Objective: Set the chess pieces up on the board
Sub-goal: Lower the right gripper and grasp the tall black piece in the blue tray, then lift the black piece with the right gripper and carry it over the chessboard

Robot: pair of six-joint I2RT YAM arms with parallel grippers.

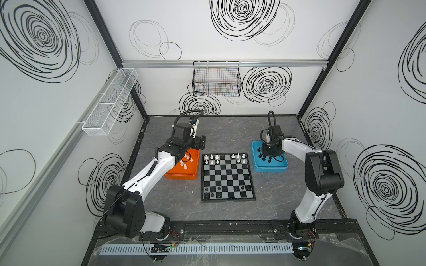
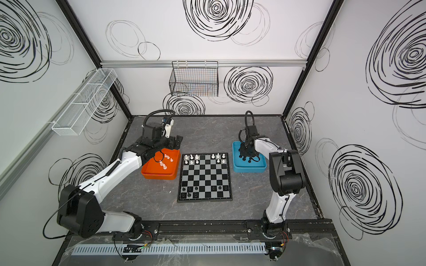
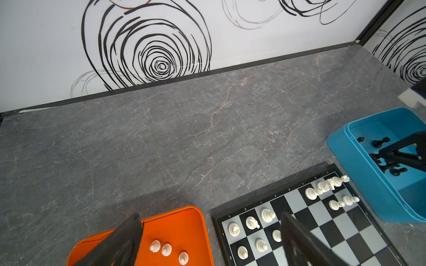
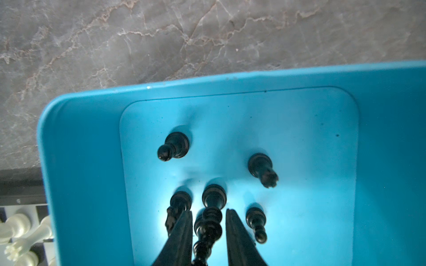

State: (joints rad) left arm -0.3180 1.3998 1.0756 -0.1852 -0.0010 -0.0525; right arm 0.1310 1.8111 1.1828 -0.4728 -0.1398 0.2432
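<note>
The board (image 1: 228,200) lies in the middle of the table in both top views. Several white chess pieces (image 1: 216,157) stand on its two far rows, several black ones (image 1: 212,189) on its two near rows. More white pieces (image 3: 166,249) sit in the orange tray (image 1: 182,176), more black ones (image 4: 175,145) in the blue tray (image 1: 269,170). My right gripper (image 4: 208,210) reaches down into the blue tray. Its fingers straddle a tall black piece (image 4: 208,222) with a narrow gap showing, so it is open. My left gripper (image 3: 210,216) is wide open and empty above the orange tray's far corner.
A black wire basket (image 1: 216,78) hangs on the back wall and a white mesh one (image 1: 110,101) on the left wall. Other black pieces (image 4: 255,221) stand close on both sides of the right fingers. Bare grey tabletop (image 3: 184,138) lies behind the board.
</note>
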